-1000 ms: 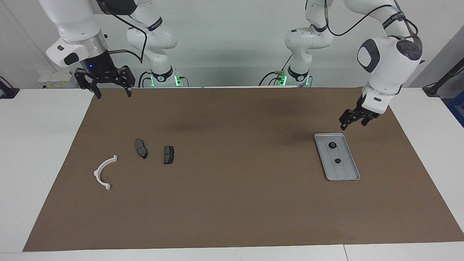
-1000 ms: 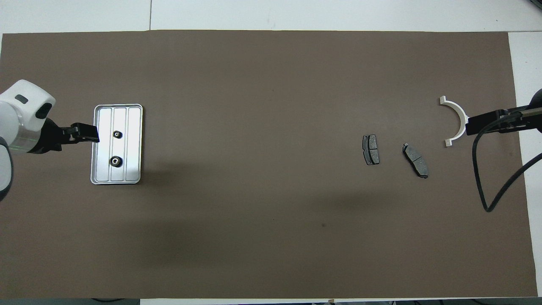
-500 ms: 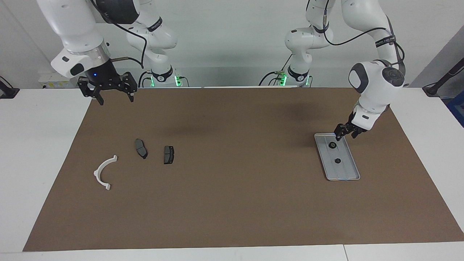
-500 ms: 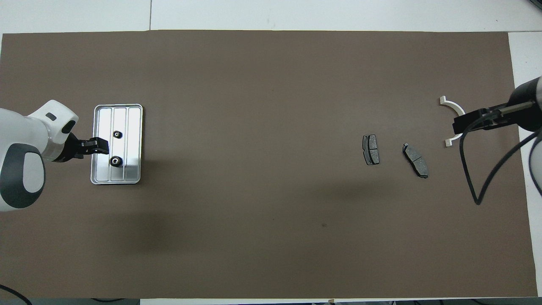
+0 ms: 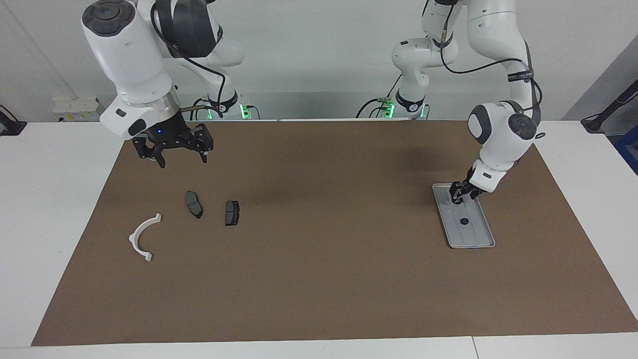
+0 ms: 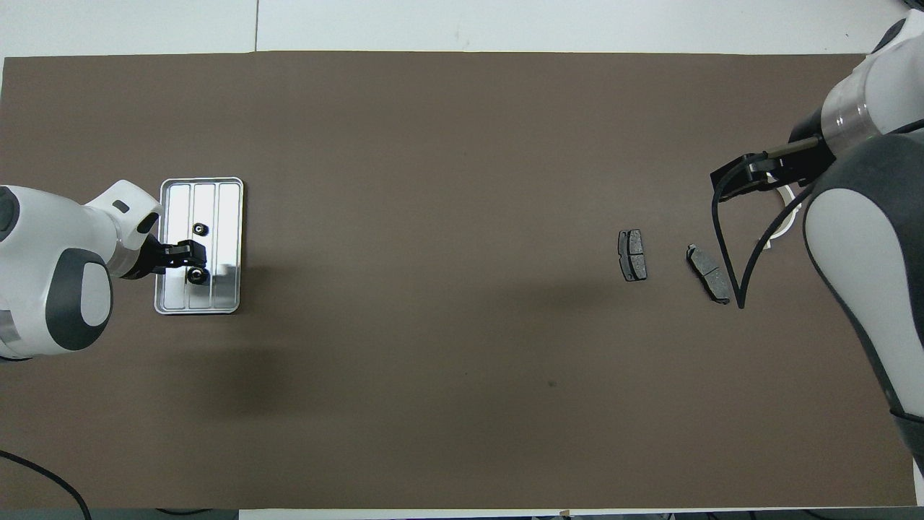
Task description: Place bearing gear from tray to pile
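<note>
While the left gripper (image 5: 457, 195) dips into the tray (image 5: 479, 234) at a bearing gear (image 6: 196, 275), its grip is unclear. The right gripper (image 5: 180, 155) hangs spread above the pile (image 5: 192, 219)

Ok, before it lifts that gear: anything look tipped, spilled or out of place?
Nothing stands out. The tray lies flat with both gears inside; the left gripper is down at the gear nearer the robots. The brake pads and white bracket lie apart, undisturbed.

You see a white surface (image 5: 60, 209) covered by a broad brown mat (image 5: 319, 279), a plain pale wall (image 5: 319, 55) rising at the robots' end, under soft, even light.
</note>
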`<state>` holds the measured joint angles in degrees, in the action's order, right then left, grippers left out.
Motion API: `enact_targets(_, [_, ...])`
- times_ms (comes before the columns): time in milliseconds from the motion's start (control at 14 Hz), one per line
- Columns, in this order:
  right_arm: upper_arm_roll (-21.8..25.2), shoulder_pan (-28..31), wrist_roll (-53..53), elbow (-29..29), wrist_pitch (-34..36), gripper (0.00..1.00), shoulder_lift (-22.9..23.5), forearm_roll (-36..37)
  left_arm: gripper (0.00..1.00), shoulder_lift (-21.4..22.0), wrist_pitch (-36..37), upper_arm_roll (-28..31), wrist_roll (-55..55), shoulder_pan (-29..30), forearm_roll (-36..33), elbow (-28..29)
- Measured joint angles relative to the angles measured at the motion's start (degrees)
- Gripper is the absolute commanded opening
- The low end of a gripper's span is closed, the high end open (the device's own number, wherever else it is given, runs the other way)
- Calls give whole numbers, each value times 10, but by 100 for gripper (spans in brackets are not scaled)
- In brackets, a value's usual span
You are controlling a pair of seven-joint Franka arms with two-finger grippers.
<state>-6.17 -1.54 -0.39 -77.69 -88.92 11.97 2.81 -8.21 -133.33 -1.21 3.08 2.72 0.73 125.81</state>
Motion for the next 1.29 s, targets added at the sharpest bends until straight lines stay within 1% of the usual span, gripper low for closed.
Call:
enact_targets(286, [1, 0, 2, 12, 2, 100, 6, 0, 64, -5, -7, 0, 1, -1, 0, 6])
enact_targets(571, [0, 0, 2, 13, 2, 100, 6, 0, 56, -16, -17, -3, 5, -4, 0, 7])
enact_targets(643, [0, 0, 3, 13, 2, 100, 6, 0, 50, -17, -17, -3, 5, -4, 0, 7])
enact_targets(714, [0, -1, 3, 13, 2, 100, 6, 0, 46, -17, -17, -3, 5, -4, 0, 7])
enact_targets(786, [0, 0, 3, 13, 2, 100, 8, 0, 40, -17, -17, -3, 5, -4, 0, 7])
enact_targets(857, [0, 1, 3, 13, 2, 100, 10, 0, 37, -17, -17, -3, 5, -4, 0, 7])
enact_targets(929, [0, 1, 3, 13, 2, 100, 14, 0, 30, -17, -17, -3, 5, -4, 0, 7])
enact_targets(1000, [0, 2, 3, 13, 0, 100, 19, 0, 18, -17, -17, -3, 5, -4, 0, 7])
enact_targets(1071, [0, 1, 3, 13, -2, 100, 24, 0, 2, -17, -16, -3, 5, -4, 0, 8])
enact_targets(1143, [0, 1, 3, 14, -4, 100, 27, 0, 0, -17, -16, -3, 5, -4, 0, 8])
enact_targets(1286, [0, 1, 3, 14, -4, 100, 30, 0, 0, -17, -12, -3, 18, -4, 1, 5])
